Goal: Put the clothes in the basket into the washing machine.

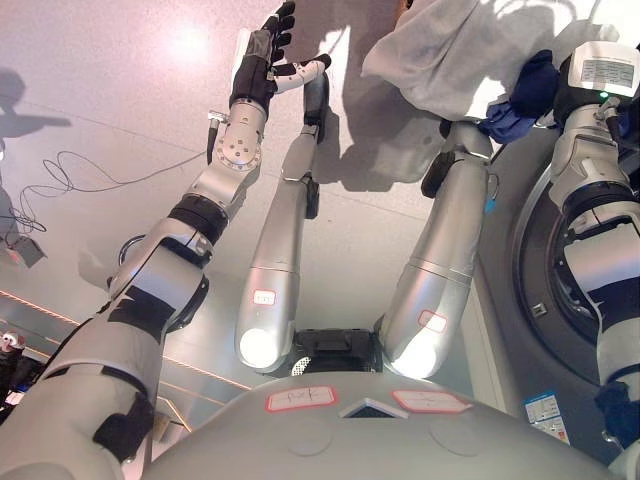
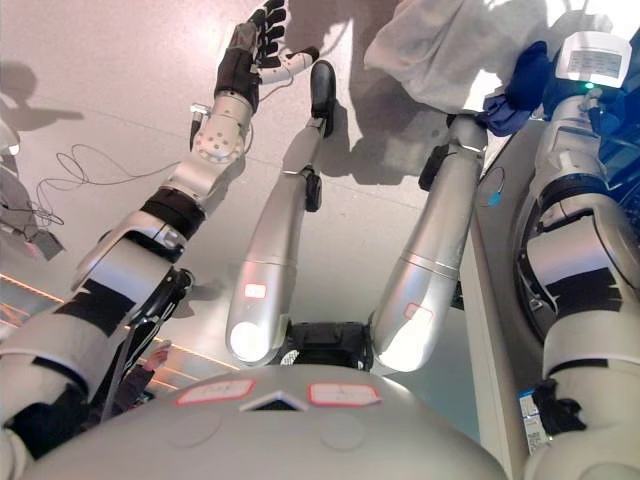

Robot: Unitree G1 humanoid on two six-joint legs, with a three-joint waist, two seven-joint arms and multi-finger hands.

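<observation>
Along the right edge of the scene stands the washing machine (image 1: 540, 290), its grey body and dark round door opening facing the robot's right side. Over the pale floor (image 1: 120, 80), at the top right, hangs a big grey garment (image 1: 450, 50), bunched and drooping, with a smaller dark blue cloth (image 1: 525, 95) bundled just under it. Both sit at the end of the right arm, right beside the upper front corner of the machine. The right hand (image 2: 520, 85) is wrapped up in the blue cloth, so I cannot tell how its fingers lie. The grey garment spreads leftward from that hand, away from the machine, while the door opening lies below and to the right of the bundle. To my eye, the coming move depends on carrying the clothes rightward and down toward that opening. The left hand (image 1: 270, 45) is far off at the top left, fingers spread and holding nothing, well apart from the clothes. Only a sliver of the basket shows, at the top beside the grey garment.
</observation>
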